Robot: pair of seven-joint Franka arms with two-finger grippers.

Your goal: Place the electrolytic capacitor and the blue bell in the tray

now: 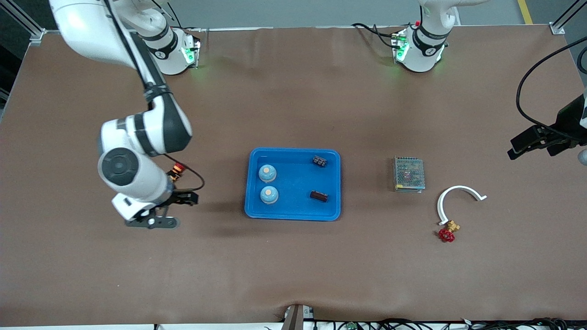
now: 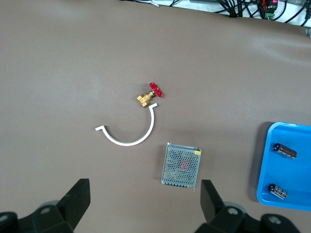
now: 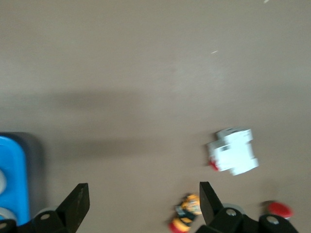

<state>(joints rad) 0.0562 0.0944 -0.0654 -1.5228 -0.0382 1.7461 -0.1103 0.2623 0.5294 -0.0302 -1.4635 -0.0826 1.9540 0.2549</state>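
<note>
My right wrist view alone shows a white block; both grippers' fingers apart, holding nothing.

The tray looks like glossy blue plastic; the worktop is matt brown with faint creases; the mesh box is perforated grey metal.
</note>
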